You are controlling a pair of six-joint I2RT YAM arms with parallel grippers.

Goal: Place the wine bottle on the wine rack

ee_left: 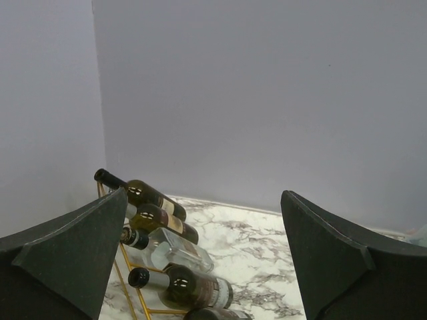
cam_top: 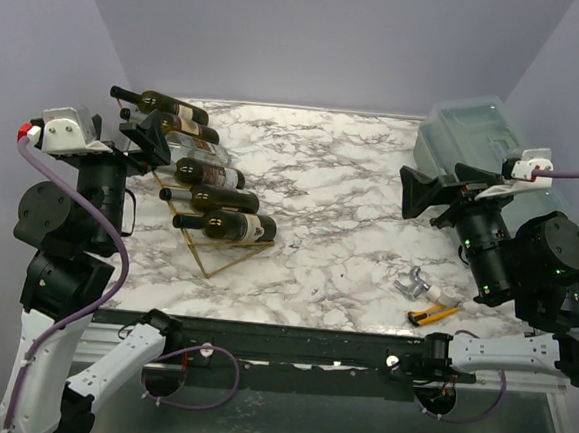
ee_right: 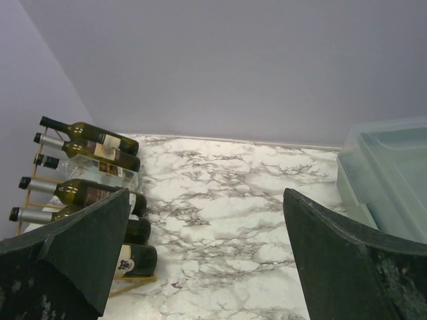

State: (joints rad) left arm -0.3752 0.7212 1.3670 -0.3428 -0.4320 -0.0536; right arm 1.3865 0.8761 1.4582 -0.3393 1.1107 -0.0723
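The gold wire wine rack (cam_top: 228,257) stands slanted at the table's left, with several wine bottles lying on it side by side. The lowest, a dark wine bottle (cam_top: 227,225), rests at the rack's near end, and a clear one (cam_top: 199,149) lies among the dark ones. My left gripper (cam_top: 155,141) hovers open beside the rack's upper end and holds nothing. In the left wrist view the left gripper (ee_left: 203,193) looks over the bottles (ee_left: 187,287) and rack (ee_left: 130,280). My right gripper (cam_top: 442,188) is open and empty at the right. In its own view the right gripper (ee_right: 207,193) frames bare marble, with the rack (ee_right: 137,281) and bottles (ee_right: 100,140) at the left.
A translucent plastic lidded box (cam_top: 471,136) sits at the back right, also in the right wrist view (ee_right: 390,180). A metal corkscrew (cam_top: 415,283) and a yellow utility knife (cam_top: 432,312) lie near the front right edge. Grey walls enclose the marble table (cam_top: 331,200).
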